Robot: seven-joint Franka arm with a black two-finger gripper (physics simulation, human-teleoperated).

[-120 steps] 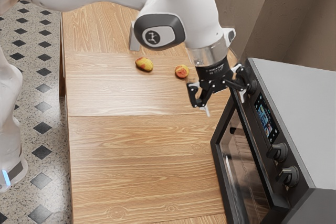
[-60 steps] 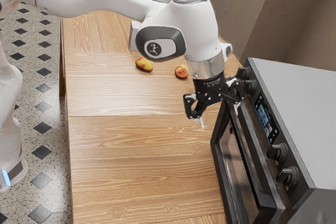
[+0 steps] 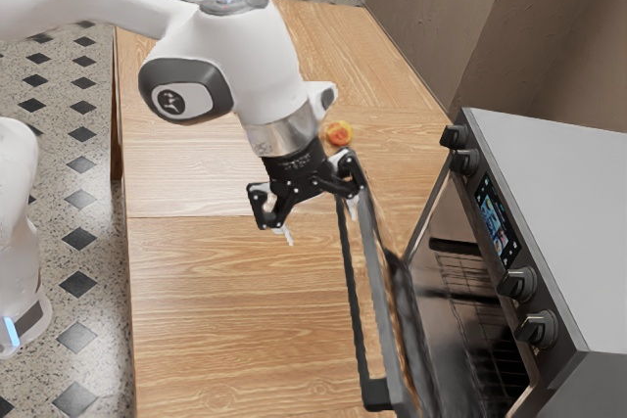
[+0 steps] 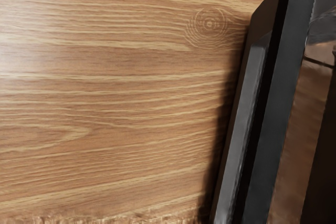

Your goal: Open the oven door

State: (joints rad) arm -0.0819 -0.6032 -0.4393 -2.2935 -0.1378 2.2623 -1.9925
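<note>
Standing at a corner of the oven door (image 3: 376, 281), partly open: tool (image 3: 320, 224), fingers (image 3: 288, 236) spread, one beside its edge, presumably to drag it wider

Exterior view: arm (image 3: 235, 66) cut by the left edge; oven (image 3: 568, 203) cut by the right and lower edges; door (image 3: 375, 271) and table (image 3: 216, 291) both run out of frame at the lower edge, the door's far end lost behind the gripper (image 3: 319, 220), and a stretch of tabletop hidden behind the arm. Icons on the oven's display (image 3: 497, 222) too small to read; rack (image 3: 495, 359) partly dark inside the cavity, its full extent not determinable. Wrist view: door and table both cropped by the edges.
</note>
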